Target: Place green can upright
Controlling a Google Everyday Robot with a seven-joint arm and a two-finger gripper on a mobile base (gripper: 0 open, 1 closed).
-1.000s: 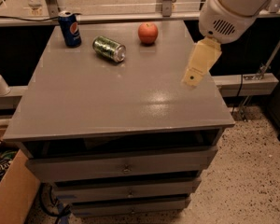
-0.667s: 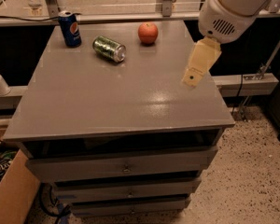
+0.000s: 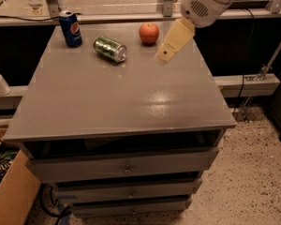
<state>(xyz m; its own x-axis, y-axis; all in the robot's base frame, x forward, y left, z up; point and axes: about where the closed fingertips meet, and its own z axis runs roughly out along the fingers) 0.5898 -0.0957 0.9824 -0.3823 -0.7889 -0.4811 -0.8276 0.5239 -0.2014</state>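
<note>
1. Cardboard box (image 3: 11,196) is seen at the lower left corner of the frame, beside a grey drawer cabinet (image 3: 126,165) whose drawer fronts fill the lower centre.
2. Speckled floor (image 3: 257,172) is shown at the lower right.
3. The cabinet top (image 3: 117,102) is spread across the middle of the frame.
4. The gripper (image 3: 165,55) is held over the upper right part of that top, carried by a white arm (image 3: 206,1) from the upper right; whether it is apart or together cannot be told.
5. The green can (image 3: 110,48) is laid on its side at upper centre-left, left of the gripper and apart from it.
6. A red apple (image 3: 149,33) is set slightly farther back, right of the can.
7. A blue Pepsi can (image 3: 71,28) is stood upright at the upper left.
</note>
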